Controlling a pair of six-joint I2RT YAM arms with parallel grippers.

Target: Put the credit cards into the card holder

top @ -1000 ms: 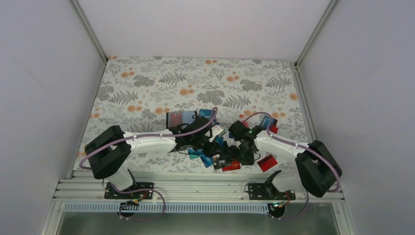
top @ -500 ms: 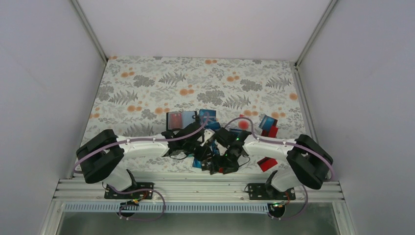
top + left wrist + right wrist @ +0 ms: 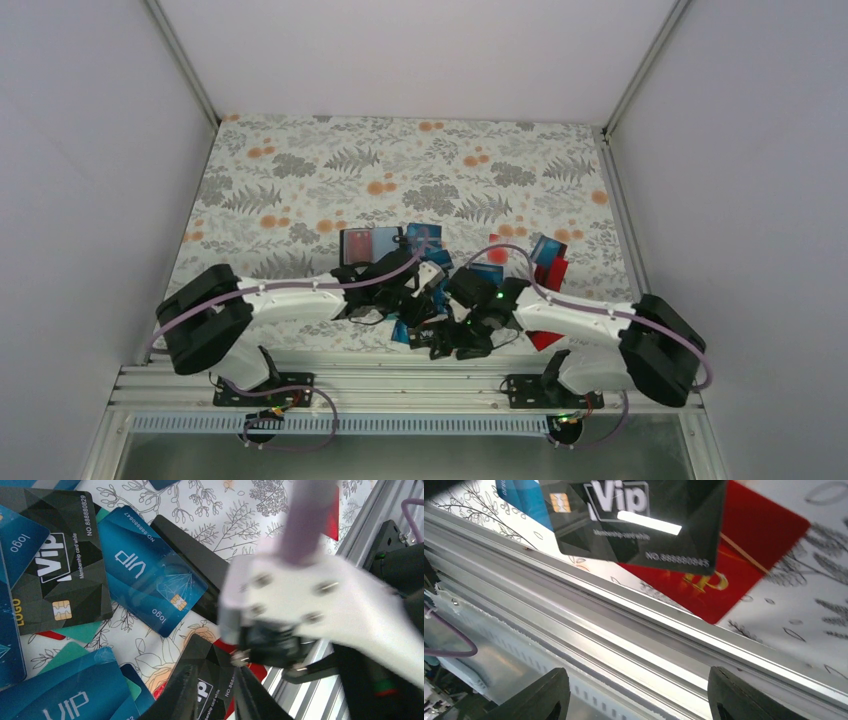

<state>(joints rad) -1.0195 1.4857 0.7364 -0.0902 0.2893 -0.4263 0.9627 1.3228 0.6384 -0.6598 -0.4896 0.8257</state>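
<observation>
The credit cards (image 3: 415,325) lie in a loose pile near the table's front edge, mostly blue with black and red ones. One blue card (image 3: 150,575) and a black VIP card (image 3: 55,575) lie flat. My left gripper (image 3: 214,680) hovers over another black VIP card (image 3: 210,652), jaws a narrow gap apart, and the card's face shows between them. That black card (image 3: 639,525) overlaps a red card (image 3: 744,565). My right gripper (image 3: 639,697) hangs wide open over the front rail, holding nothing. The card holder (image 3: 370,243) lies open behind the pile.
An aluminium rail (image 3: 624,630) runs along the near table edge right under the right gripper. More blue and red cards (image 3: 547,257) lie to the right, and a red card (image 3: 541,335) by the right arm. The right arm's white link (image 3: 310,595) crowds the left wrist view.
The right gripper has swung left and toward the front edge, out over the rail. The left gripper has come nearer to the pile's front cards, and its jaws have narrowed slightly.
</observation>
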